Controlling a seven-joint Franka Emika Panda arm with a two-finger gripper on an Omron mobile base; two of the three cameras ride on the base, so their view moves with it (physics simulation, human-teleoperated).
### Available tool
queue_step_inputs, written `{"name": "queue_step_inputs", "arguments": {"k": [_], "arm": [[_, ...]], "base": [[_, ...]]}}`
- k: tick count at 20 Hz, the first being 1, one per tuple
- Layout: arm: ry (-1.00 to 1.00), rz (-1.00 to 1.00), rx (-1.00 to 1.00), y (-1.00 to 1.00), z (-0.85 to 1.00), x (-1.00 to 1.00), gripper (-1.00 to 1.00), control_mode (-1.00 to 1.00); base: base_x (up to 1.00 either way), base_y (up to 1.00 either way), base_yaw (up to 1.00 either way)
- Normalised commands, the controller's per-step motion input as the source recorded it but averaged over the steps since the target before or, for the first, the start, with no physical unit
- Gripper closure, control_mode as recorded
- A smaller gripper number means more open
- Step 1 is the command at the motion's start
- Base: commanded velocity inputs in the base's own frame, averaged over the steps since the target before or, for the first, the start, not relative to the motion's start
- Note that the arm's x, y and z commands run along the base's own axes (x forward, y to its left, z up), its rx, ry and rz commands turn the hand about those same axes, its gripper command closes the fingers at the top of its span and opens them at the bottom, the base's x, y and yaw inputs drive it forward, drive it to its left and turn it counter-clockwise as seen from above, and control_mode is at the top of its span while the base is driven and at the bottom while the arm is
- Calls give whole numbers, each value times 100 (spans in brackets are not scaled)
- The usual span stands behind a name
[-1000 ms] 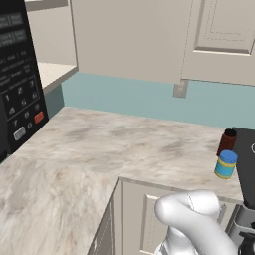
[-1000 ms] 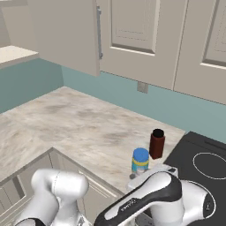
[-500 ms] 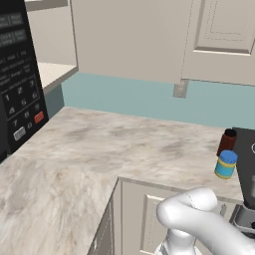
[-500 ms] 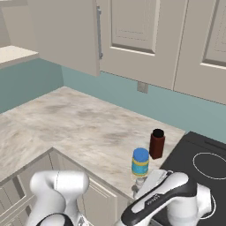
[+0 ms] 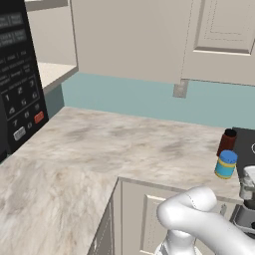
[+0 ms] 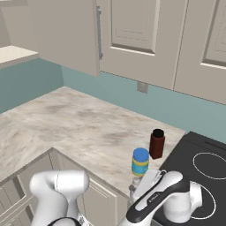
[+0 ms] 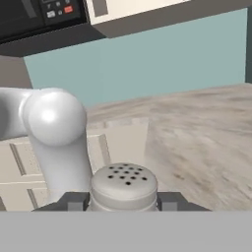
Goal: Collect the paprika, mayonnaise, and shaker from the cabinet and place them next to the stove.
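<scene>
My gripper [image 7: 123, 203] is shut on the shaker [image 7: 124, 184], a pale grey one with a perforated top, with a dark finger on each side of it. In the left base view the shaker [image 5: 247, 177] hangs at the counter's front edge, just right of the mayonnaise [image 5: 225, 164]. The paprika [image 5: 227, 142] stands behind that jar, beside the black stove [image 5: 246, 142]. From the right, the paprika [image 6: 156, 144] and mayonnaise [image 6: 140, 162] stand left of the stove [image 6: 207, 174], and the shaker [image 6: 133, 182] sits just in front of the jar. The open cabinet [image 5: 52, 73] is at the far left.
A black microwave [image 5: 17, 94] with a keypad hangs above the left end of the marbled counter [image 5: 109, 149]. Panelled wall cabinets [image 6: 132, 35] hang above a teal backsplash with an outlet [image 5: 180, 89]. Drawer fronts [image 6: 26, 185] lie below the counter edge.
The forearm has swung lower and to the right in the right base view. The shaker stays gripped, close to the mayonnaise. Paprika and mayonnaise have not moved.
</scene>
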Motion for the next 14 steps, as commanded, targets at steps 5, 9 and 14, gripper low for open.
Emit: {"name": "queue_step_inputs", "arguments": {"k": [5,9,14], "arm": [[-3,-8,7,4,-35,33,100,-100],[-2,-14,10,-8,-22,38,100,-100],[-2,-17,5,-6,-24,38,100,-100]], "base": [[0,0,0],[0,0,0],[0,0,0]]}}
